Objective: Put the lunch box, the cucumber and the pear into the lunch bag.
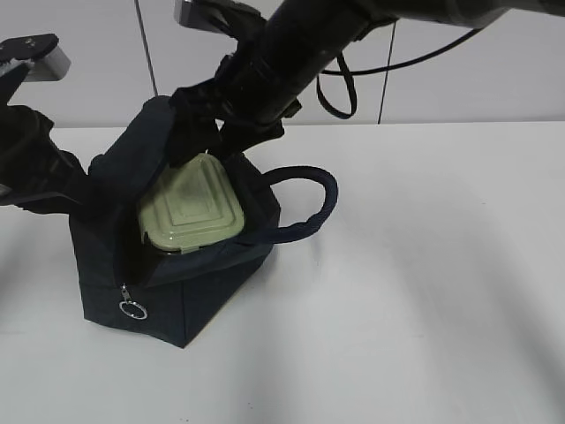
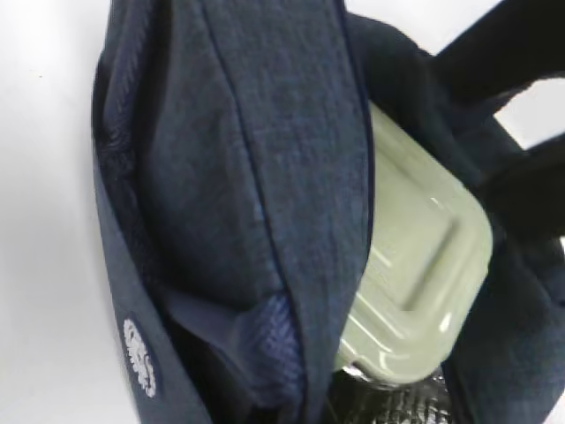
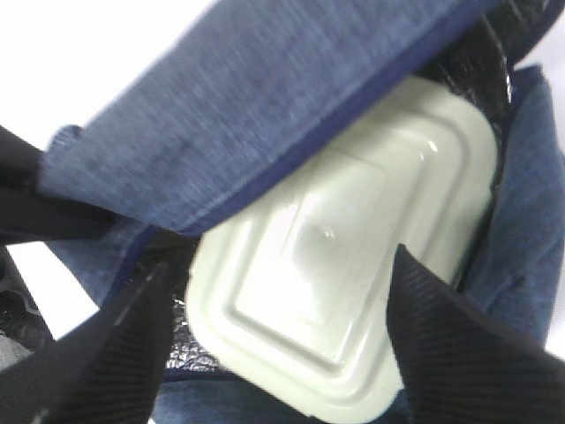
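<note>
We saw the sage-lidded lunch box (image 1: 192, 212) tilted in the mouth of the navy fabric lunch bag (image 1: 203, 291), long axis toward its looped handle (image 1: 309, 208); right gripper (image 3: 278, 327) jaws apart astride it, left gripper's jaws together at the bag's edge

no readable text, bag emblem (image 2: 139, 357) illegible

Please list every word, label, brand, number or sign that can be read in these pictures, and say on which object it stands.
No text can be read.
Lunch bag: a small white printed mark near its lower corner in the left wrist view, too blurred to read.
Lunch box: only raised ridges on the green lid, no writing.
</note>
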Controlling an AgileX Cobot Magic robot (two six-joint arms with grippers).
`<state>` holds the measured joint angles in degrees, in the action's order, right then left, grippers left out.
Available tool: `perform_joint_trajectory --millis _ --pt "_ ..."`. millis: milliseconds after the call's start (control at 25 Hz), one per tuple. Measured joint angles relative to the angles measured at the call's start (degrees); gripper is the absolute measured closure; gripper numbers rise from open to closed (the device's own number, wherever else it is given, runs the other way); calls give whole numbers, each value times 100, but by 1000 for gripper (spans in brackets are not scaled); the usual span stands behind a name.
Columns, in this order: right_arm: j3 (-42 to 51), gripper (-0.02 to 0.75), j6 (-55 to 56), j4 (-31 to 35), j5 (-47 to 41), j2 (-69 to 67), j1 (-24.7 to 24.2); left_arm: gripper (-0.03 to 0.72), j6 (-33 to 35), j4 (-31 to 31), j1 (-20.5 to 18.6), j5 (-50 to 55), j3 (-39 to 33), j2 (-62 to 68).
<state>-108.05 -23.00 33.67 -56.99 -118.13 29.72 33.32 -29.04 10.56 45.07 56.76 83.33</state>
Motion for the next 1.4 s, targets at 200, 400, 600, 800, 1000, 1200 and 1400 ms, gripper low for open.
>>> perform_joint_trajectory --millis 200,400,600,800,1000,1200,1400 --pt "-487 167 767 -1090 -561 0 -72 687 0 0 0 0 0 0" --pt "-498 169 1093 -1387 -1219 0 -215 687 0 0 0 0 0 0" --pt "-486 226 1199 -1391 -1335 0 -219 687 0 0 0 -10 0 0" --pt "-423 265 1335 -1447 -1357 -60 -219 687 0 0 0 -17 0 0" --pt "-384 272 1399 -1388 -1368 -166 -219 687 0 0 0 -17 0 0" --pt "-333 272 1405 -1299 -1368 -166 -219 687 0 0 0 -40 0 0" --pt "159 274 1405 -1274 -1368 -119 -219 687 0 0 0 -47 0 0"
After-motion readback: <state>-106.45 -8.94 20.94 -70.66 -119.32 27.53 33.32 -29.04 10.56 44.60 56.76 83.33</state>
